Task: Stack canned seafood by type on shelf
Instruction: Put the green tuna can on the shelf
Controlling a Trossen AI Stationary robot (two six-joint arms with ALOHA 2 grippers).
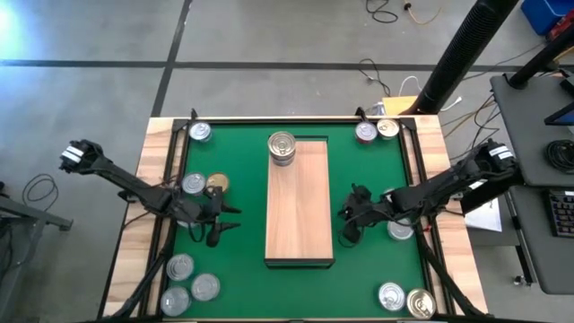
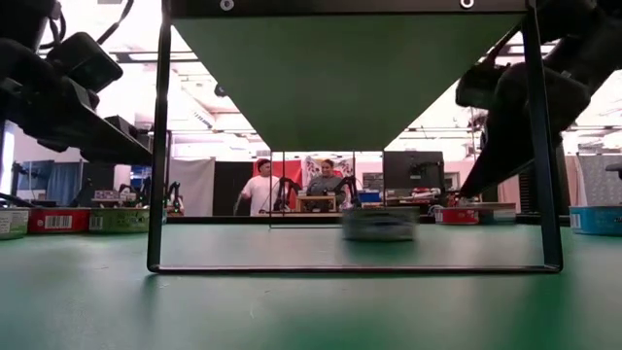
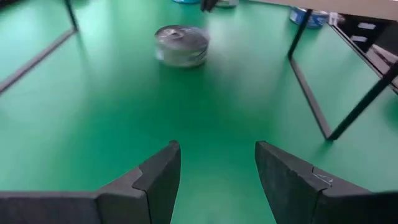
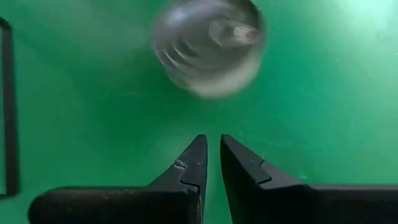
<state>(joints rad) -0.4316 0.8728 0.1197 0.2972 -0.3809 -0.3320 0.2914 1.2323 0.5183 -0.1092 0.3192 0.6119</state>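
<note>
- The task looks barely begun: the shelf (image 1: 300, 202) carries only one silver-topped stack (image 1: 282, 148) at its far end, and it may be two tins high, though I cannot be sure from above
- Every other tin sits on the green counter (image 1: 242, 260), one under the shelf and the rest away from it
- Far corners: one silver tin (image 1: 200, 132) on the left, and a reddish-topped tin (image 1: 365, 133) beside a silver one (image 1: 387, 128) on the right
- Left side: a silver tin (image 1: 194, 184) touching a gold-topped tin (image 1: 216, 183), and a near-corner cluster of three silver tins (image 1: 186, 283)
- Right side: a tin (image 1: 400, 230) partly hidden under the right arm, plus a silver tin (image 1: 391, 295) and a gold-topped tin (image 1: 420, 303) in the near corner
- So roughly fourteen tins remain to be sorted and stacked by type
- The left gripper (image 1: 224, 220) hangs over bare counter between the left pair and the shelf, fingers partly spread and empty; in its wrist view a silver tin (image 3: 181, 45) lies well ahead
- The right gripper (image 1: 348, 218) sits just beside the shelf's right edge, fingers nearly together and holding nothing; its wrist view shows a silver tin (image 4: 208, 45) close ahead, not touched
</note>
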